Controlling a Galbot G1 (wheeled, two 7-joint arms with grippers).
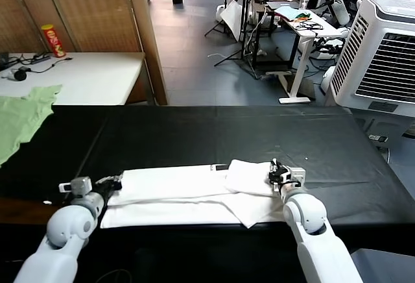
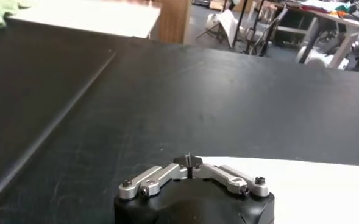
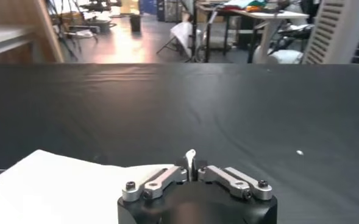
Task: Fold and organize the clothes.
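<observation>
Head view shows the plain white cotton T-shirt, folded into a long band, lying low in the frame on the black surface, long axis left to right. My left gripper and right gripper pinch its opposite ends, fingers closed on cloth.

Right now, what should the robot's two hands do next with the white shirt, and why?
Probably lay both ends down on the table and open both grippers to let go. The white T-shirt lies in a long strip on the black table, and the left gripper and right gripper have shut jaws on its two ends.
</observation>
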